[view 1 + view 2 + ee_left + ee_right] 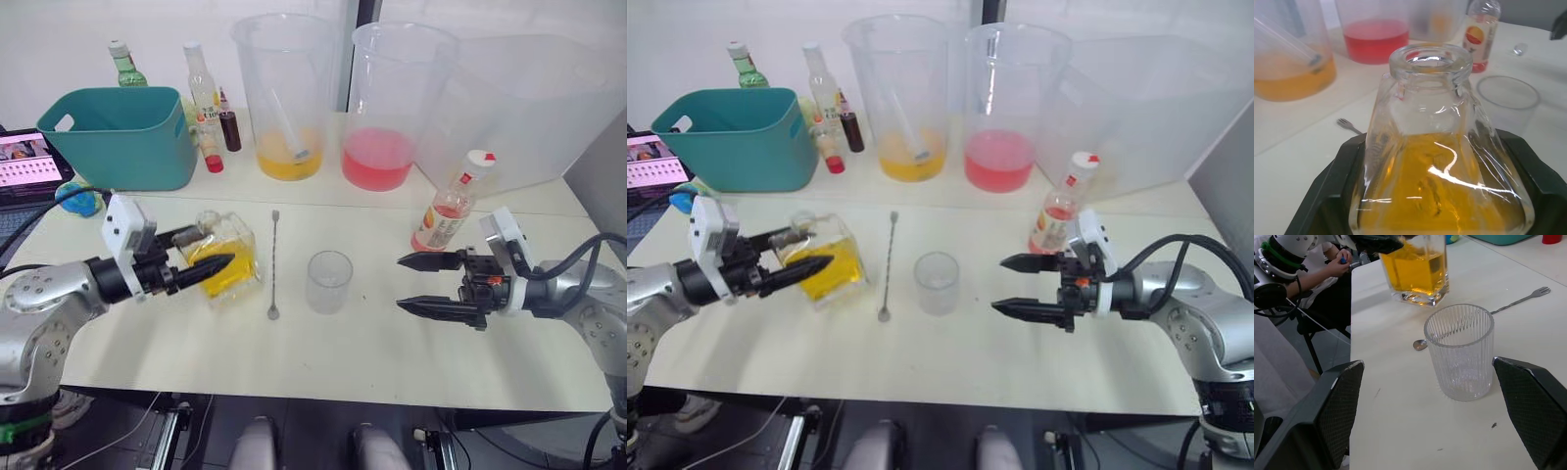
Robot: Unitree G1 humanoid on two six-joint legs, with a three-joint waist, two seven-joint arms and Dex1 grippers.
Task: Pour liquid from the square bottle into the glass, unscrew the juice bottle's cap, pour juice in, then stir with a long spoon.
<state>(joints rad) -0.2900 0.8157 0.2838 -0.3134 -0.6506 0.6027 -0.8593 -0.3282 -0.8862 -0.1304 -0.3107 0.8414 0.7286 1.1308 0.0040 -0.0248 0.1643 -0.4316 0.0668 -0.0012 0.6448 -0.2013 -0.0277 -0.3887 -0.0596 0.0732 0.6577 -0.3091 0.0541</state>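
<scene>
My left gripper (212,251) is shut on the square bottle (227,262), one black finger on each flat side. The bottle holds yellow liquid, leans a little, and its mouth (1430,59) is open with no stopper in it. The long spoon (274,262) lies on the table between the bottle and the glass (328,282), which is ribbed and empty (1459,352). Right of the glass, my right gripper (427,284) is open, its fingertips pointing at it from a short way off. Behind that gripper the juice bottle (447,211) stands upright with its cap (481,158) on.
Along the back stand a teal basket (122,137), a beaker of yellow liquid (286,98), a beaker of pink liquid (388,108), some slim bottles (204,98) and a big clear tub (529,108). An open laptop stands far left. A person's hand (1339,265) shows beyond the table edge.
</scene>
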